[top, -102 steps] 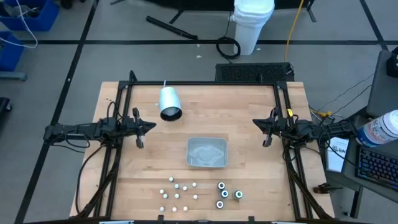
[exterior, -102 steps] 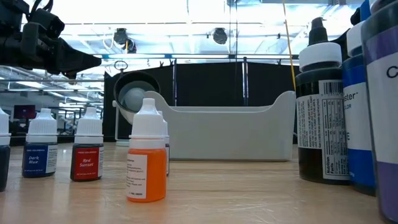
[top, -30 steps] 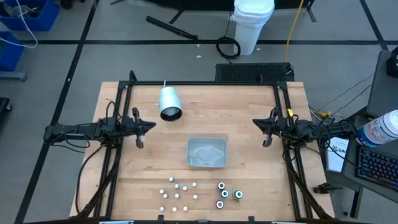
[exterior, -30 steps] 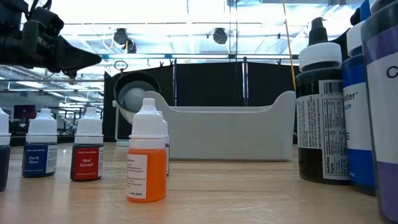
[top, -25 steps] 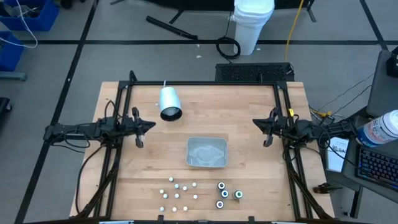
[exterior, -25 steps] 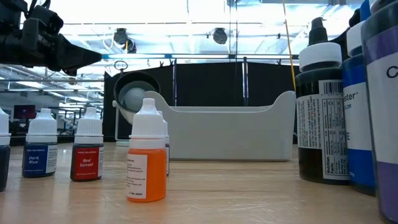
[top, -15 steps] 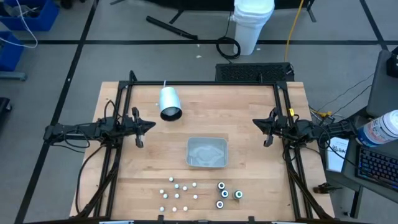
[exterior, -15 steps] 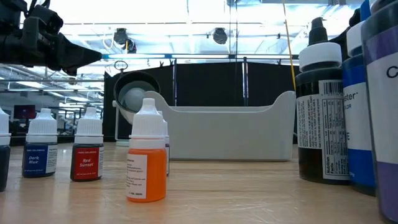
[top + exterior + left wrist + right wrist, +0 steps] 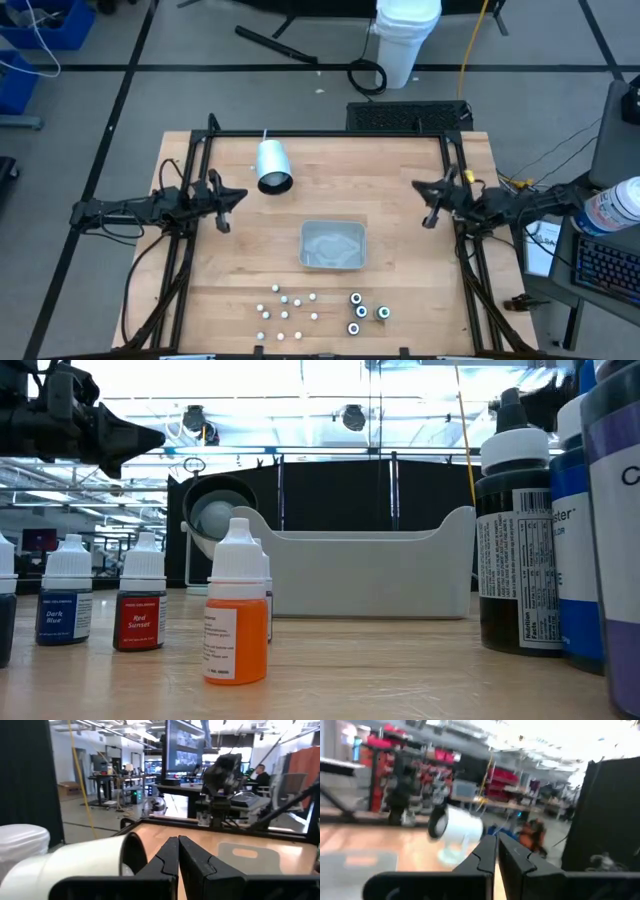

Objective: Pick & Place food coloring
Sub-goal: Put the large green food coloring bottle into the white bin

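The food coloring bottles stand upright on their bases near the table's front edge: several small white-capped ones (image 9: 285, 310) and a few wider ones (image 9: 362, 312) to their right. In the low view an orange bottle (image 9: 236, 620), a red one (image 9: 140, 605) and a dark blue one (image 9: 67, 605) show close up, with large dark bottles (image 9: 520, 560) at right. My left gripper (image 9: 240, 197) hovers shut over the table's left side, far from the bottles. My right gripper (image 9: 418, 188) hovers shut over the right side. Both wrist views show the fingers closed together (image 9: 177, 842) (image 9: 496, 840) with nothing between them.
A white cylinder (image 9: 272, 166) is held up on a stand at the far left of the table, its dark open end facing the near edge. A grey rectangular tray (image 9: 332, 245) sits mid-table between the arms and the bottles. A black frame (image 9: 330, 135) borders the table's far and side edges.
My right gripper has risen above the table's right side and rolled about its own axis, staying shut. My left gripper has tipped its fingers slightly upward while staying in place. The bottles, the tray and the cylinder have not moved.
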Robot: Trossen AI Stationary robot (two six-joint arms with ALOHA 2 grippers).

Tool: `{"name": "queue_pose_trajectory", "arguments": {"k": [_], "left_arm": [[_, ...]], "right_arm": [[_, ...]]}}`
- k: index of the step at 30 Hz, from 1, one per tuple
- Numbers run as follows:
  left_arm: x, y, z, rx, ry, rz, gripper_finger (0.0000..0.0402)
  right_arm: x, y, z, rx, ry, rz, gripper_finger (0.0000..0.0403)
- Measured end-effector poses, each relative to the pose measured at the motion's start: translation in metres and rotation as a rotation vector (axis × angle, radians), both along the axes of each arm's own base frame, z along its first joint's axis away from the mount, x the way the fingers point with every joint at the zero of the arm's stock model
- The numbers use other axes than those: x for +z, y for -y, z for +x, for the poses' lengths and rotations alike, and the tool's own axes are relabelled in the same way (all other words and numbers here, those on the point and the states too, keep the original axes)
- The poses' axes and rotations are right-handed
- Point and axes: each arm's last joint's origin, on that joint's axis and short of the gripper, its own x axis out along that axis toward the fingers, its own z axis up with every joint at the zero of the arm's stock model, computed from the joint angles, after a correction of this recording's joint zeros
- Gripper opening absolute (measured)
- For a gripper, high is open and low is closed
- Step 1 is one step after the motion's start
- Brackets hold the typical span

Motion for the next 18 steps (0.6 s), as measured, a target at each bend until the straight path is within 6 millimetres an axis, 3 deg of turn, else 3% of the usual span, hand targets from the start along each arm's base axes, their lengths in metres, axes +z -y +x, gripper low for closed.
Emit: {"name": "queue_pose_trajectory", "arguments": {"k": [6,10,15,18], "left_arm": [[0.0,-0.001,0.0,0.041,-0.001,-0.005,0.0019],[-0.001,-0.001,0.0,0.044,-0.013,0.019,0.0019],[-0.001,-0.001,0.0,0.039,-0.023,0.035,0.0019],[-0.001,-0.001,0.0,0.039,-0.027,0.047,0.0019]], "right_arm": [[0.06,-0.014,0.018,-0.178,-0.233,-0.095,0.0021],[0.089,-0.04,0.035,-0.225,-0.368,-0.136,0.0023],[0.104,-0.093,0.053,-0.065,-0.388,-0.139,0.0018],[0.096,-0.125,0.052,0.047,-0.403,-0.114,0.0012]]}}
